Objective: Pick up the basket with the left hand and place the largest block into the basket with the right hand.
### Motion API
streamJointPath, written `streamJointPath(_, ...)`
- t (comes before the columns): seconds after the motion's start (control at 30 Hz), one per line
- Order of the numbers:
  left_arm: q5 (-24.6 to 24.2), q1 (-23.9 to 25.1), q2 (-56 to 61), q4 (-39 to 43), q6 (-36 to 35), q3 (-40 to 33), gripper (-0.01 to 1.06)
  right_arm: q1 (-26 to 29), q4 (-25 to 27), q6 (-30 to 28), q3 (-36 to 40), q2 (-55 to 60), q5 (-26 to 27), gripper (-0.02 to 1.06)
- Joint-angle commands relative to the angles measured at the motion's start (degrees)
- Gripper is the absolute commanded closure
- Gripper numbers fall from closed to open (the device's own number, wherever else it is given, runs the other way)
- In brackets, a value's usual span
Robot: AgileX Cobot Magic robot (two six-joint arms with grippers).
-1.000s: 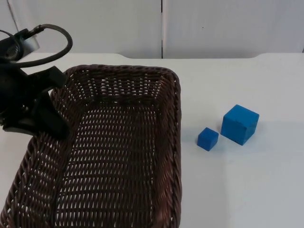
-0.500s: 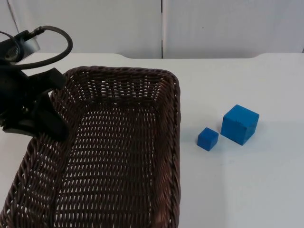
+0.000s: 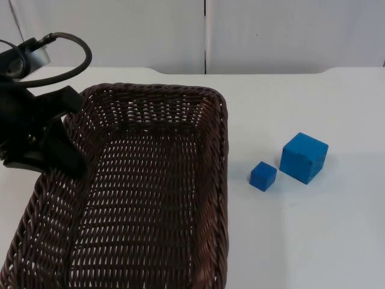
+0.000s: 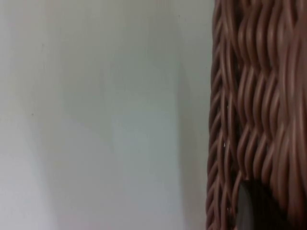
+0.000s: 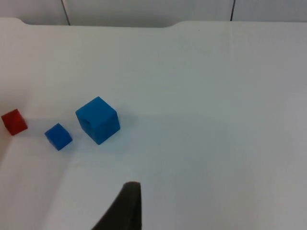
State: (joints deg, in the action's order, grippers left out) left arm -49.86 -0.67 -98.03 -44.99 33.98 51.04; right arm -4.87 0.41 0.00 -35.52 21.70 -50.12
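- Dark brown woven wicker basket (image 3: 144, 192), rectangular, takes up the left half of the top view on the white table (image 3: 313, 241); nothing inside it.
- Left gripper (image 3: 57, 158) sits at the basket's left rim, far end; 1 black fingertip (image 4: 252, 208) lies against the woven wall (image 4: 254, 96) in the left wrist view.
- Looks clamped on the rim, but whether the fingers actually pinch it can't be told here.
- Large blue cube block (image 3: 304, 158) stands on the table right of the basket, well apart from it; also in the right wrist view (image 5: 98, 120).
- Small blue cube block (image 3: 263, 176) sits just beside the large one, on its basket side, not touching; seen too at (image 5: 58, 136).
- Small red cube block (image 5: 14, 121) lies on the table beyond the small blue one in the right wrist view.
- Right gripper (image 5: 125, 208) moves above bare table, near the blocks but apart from them; can't tell finger spacing, 1 dark fingertip in sight.
- Grey partition wall (image 3: 271, 33) closes off the table's far edge.
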Motion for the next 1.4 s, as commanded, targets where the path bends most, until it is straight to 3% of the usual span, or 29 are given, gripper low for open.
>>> streamJointPath(0.0,-0.71,0.1,0.31,-1.02,0.15,0.1,1.01,0.19,0.27,-0.45,-1.69,4.42,2.78,-0.01)
streamJointPath(0.5,-0.43,0.1,0.31,-0.91,0.26,0.1,1.01,0.19,1.44,-0.67,-17.31,31.7,6.9,-0.01)
streamJointPath(0.93,0.62,0.1,0.31,-1.01,0.26,0.1,1.01,0.19,1.67,-2.05,-25.71,46.3,7.92,-0.01)
streamJointPath(1.2,0.52,0.1,0.31,-0.79,0.26,0.1,1.01,0.19,3.33,-7.17,-28.49,51.85,9.07,-0.01)
streamJointPath(1.33,0.63,0.1,0.31,-0.79,0.26,0.06,1.01,0.19,11.43,-15.22,-30.73,56.6,9.48,-0.01)
streamJointPath(1.37,0.63,0.1,0.31,-0.79,0.26,0.06,1.01,0.19,11.43,-15.22,-30.73,56.6,9.48,-0.01)
